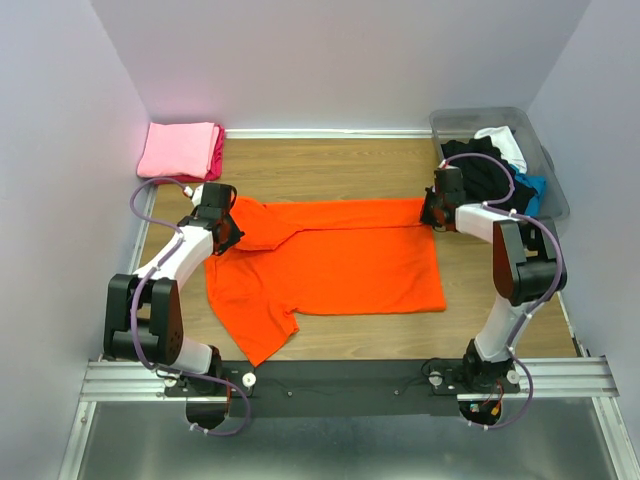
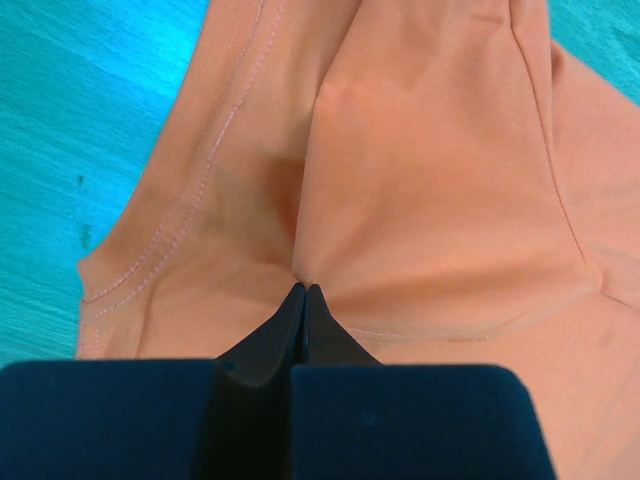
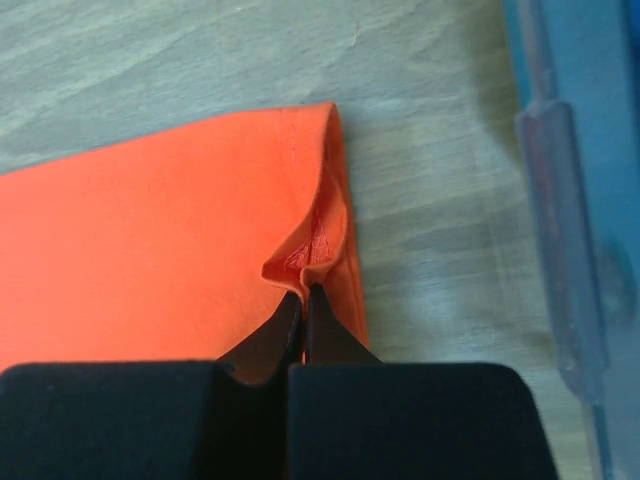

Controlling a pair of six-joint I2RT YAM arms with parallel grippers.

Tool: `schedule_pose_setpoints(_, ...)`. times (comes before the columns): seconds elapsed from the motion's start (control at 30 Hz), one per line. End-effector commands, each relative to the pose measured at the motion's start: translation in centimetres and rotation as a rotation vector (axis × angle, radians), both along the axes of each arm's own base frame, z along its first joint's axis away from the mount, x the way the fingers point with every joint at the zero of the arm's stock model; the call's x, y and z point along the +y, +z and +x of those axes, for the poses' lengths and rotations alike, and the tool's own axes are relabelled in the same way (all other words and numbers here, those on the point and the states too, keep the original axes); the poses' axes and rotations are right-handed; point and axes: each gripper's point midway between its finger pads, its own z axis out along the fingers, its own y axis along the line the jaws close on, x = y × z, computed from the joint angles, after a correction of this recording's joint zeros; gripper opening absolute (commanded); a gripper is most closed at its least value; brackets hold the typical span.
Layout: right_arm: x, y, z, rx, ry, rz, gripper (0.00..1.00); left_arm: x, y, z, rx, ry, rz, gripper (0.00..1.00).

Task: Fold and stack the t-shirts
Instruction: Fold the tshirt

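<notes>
A bright orange t-shirt (image 1: 330, 265) lies spread across the wooden table, its near-left sleeve sticking out toward the front. My left gripper (image 1: 228, 232) is shut on a pinch of this shirt (image 2: 400, 180) near its far-left sleeve, by a stitched seam. My right gripper (image 1: 430, 215) is shut on the shirt's far-right corner (image 3: 315, 250), where the hem puckers up between the fingertips. A folded pink and magenta t-shirt stack (image 1: 180, 150) rests at the far left corner.
A translucent grey plastic bin (image 1: 540, 165) stands at the far right with black, white and blue shirts (image 1: 490, 165) heaped in it; its wall (image 3: 560, 230) is close to my right gripper. Walls close in the table on the left, back and right.
</notes>
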Motion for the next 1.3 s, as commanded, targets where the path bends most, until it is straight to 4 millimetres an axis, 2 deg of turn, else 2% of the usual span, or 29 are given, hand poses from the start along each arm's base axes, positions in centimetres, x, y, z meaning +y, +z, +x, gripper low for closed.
schedule_pose_setpoints(0.0, -0.8, -2.5, -1.0, 0.080, -0.047, -0.039, 0.01, -0.2, 0.2, 0.1, -0.009, 0.007, -0.026, 0.00)
schedule_pose_setpoints(0.27, -1.1, -3.0, -1.2, 0.107, -0.067, -0.052, 0.01, -0.2, 2.6, -0.4, -0.032, 0.019, -0.038, 0.00)
schedule_pose_setpoints(0.47, -1.3, -3.3, -1.4, 0.126, -0.077, -0.062, 0.01, -0.7, 3.8, -1.6, -0.053, 0.035, -0.085, 0.00)
schedule_pose_setpoints(0.63, -1.1, -3.4, -1.4, 0.136, -0.080, -0.050, 0.01, -0.3, 2.6, -3.1, -0.039, 0.084, -0.095, 0.00)
schedule_pose_setpoints(0.77, -1.2, -3.5, -1.4, 0.143, -0.086, -0.054, 0.01, -1.5, 1.1, -4.1, -0.011, 0.069, -0.160, 0.00)
schedule_pose_setpoints(0.9, -1.4, -3.6, -1.4, 0.148, -0.093, -0.058, 0.01, -1.5, 0.5, -4.8, -0.004, 0.085, -0.167, 0.00)
schedule_pose_setpoints(1.03, -1.5, -3.9, -1.6, 0.158, -0.104, -0.062, 0.01, -1.3, 0.8, -5.4, -0.020, 0.119, -0.183, 0.00)
schedule_pose_setpoints(1.27, -1.7, -4.2, -1.9, 0.174, -0.121, -0.069, 0.02, -0.4, 3.1, -5.0, -0.078, 0.168, -0.161, 0.00)
